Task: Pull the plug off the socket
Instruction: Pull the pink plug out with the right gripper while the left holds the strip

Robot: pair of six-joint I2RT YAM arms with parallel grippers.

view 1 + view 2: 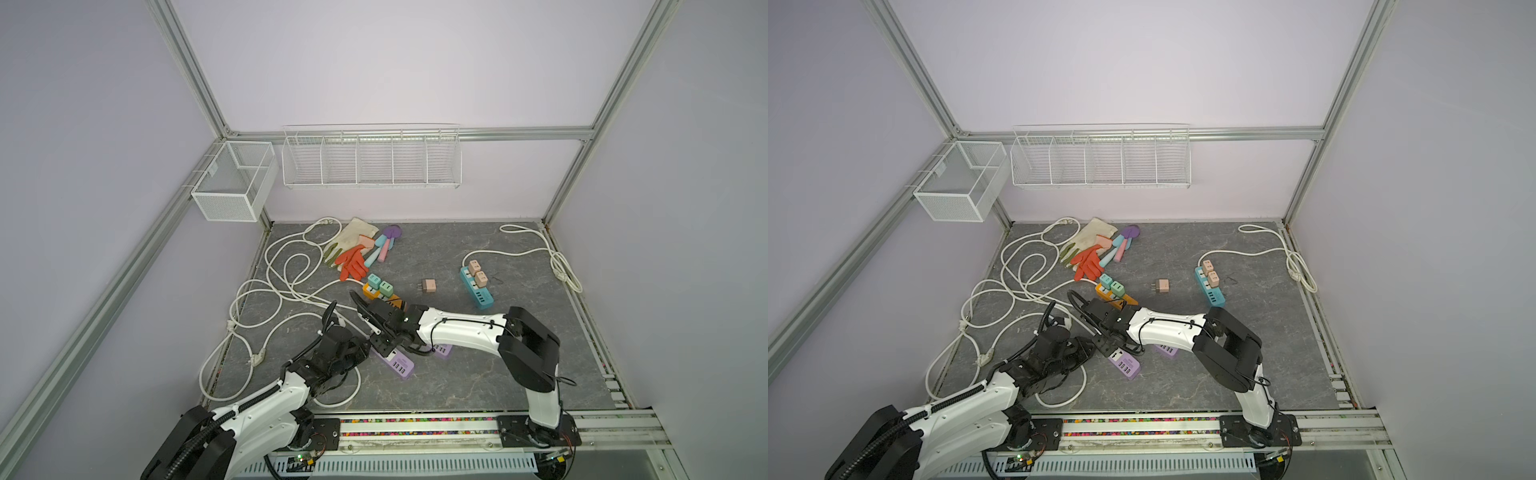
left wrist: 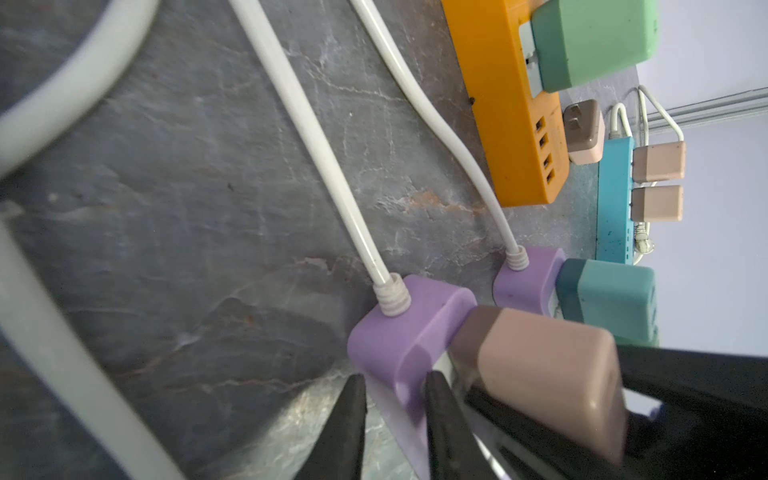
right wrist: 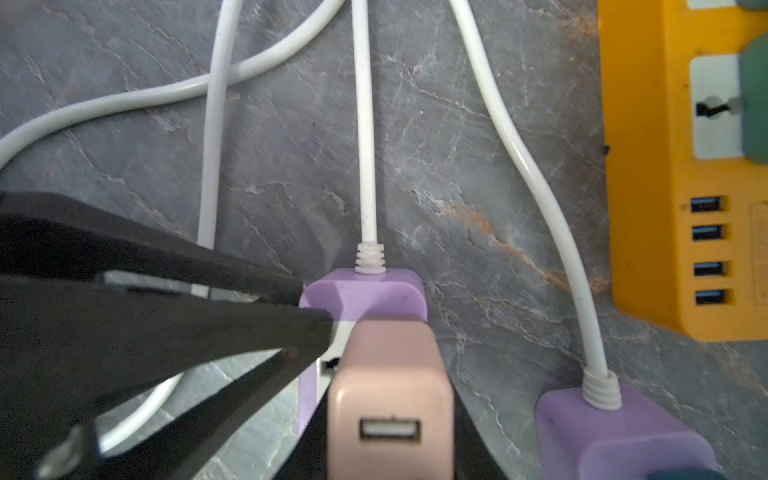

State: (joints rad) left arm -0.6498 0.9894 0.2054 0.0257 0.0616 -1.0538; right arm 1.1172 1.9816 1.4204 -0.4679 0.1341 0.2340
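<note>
A purple power strip lies at the front middle of the table, its white cord running away from it. In the right wrist view a pink plug with a USB port stands on the strip's socket face. My right gripper is shut on it, one black finger on each side. Its prongs are hidden. My left gripper is shut on the strip's long edge beside the plug. In both top views the two grippers meet over the strip and hide the plug.
A second purple strip with a teal plug lies close by. Beyond are an orange strip with green plugs, a loose pink plug and a blue strip. White cords loop on the left, and gloves lie behind.
</note>
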